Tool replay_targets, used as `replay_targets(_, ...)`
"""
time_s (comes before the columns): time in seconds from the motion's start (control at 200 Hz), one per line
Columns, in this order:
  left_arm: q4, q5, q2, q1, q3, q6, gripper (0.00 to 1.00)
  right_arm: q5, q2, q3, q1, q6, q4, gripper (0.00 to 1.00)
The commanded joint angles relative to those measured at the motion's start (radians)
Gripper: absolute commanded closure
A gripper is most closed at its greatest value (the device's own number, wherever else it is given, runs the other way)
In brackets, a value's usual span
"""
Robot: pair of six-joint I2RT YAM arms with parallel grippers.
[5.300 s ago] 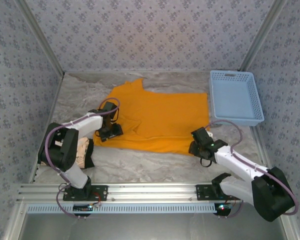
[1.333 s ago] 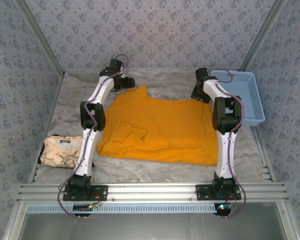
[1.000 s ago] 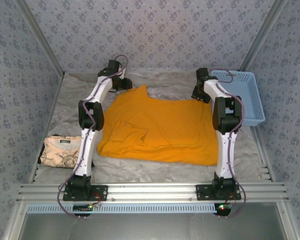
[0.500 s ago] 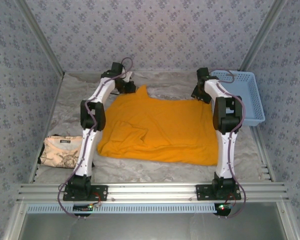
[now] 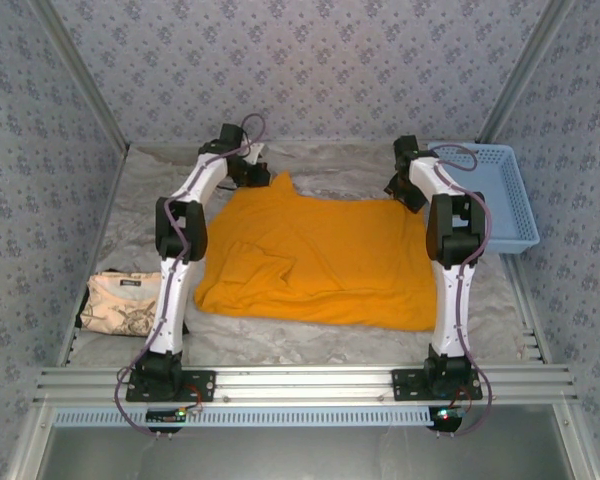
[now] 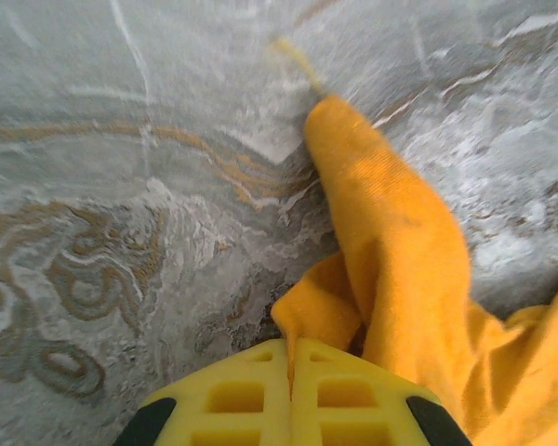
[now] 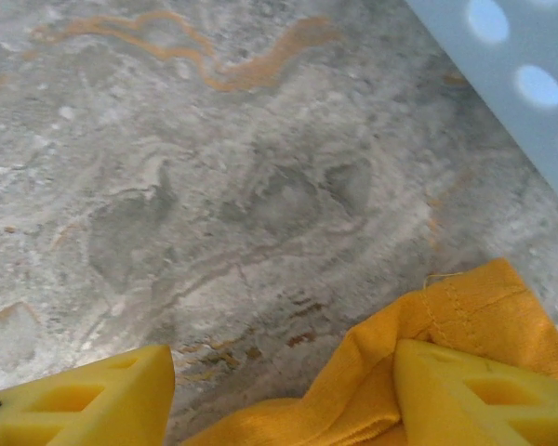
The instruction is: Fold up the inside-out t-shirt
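At the far edge of a marbled grey table, two white arms reach over the inside-out t-shirt, which lies spread and wrinkled, orange-yellow, across the middle of the surface. The left gripper, at the shirt's 11 o'clock corner, has its yellow jaws pressed together on a raised fold of the cloth; the left wrist view shows the fold rising from the seam between the fingers. The right gripper, at the 1 o'clock corner, stands with jaws apart, one finger over bare table and the other against the hemmed corner of the shirt, with cloth bunched between them. Bare table runs beyond both grippers toward 12 o'clock, and a wide strip lies free along the shirt's near edge at 6 o'clock. A light blue perforated basket sits at 2 o'clock, just beside the right gripper. A beige printed pouch lies at 8 o'clock, apart from the shirt's edge. Grey floral-patterned walls close three sides, and an aluminium rail bears the arm bases at 6 o'clock.
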Motion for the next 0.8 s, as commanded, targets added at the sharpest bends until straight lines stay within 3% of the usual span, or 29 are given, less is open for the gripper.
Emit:
replay_targets(0.0,0.064,0.025,-0.121,0.018,-0.025,0.006,1.0,0.078,-0.029,0.039,0.016,0.071,-0.094,0.35)
replay_targets(0.295,0.108,0.044,-0.188,0.024,-0.094,0.036,1.0,0.219,-0.03,0.149,0.036,-0.005,-0.163,0.33)
replay_targets(0.625,0.091,0.05,-0.177,0.024,-0.11,0.06,1.0,0.129,0.054,0.174,0.033,0.038,-0.154,0.34)
replay_targets(0.795,0.08,0.033,-0.151,0.032,-0.105,0.075,1.0,0.141,0.126,0.221,0.027,0.047,-0.162,0.42)
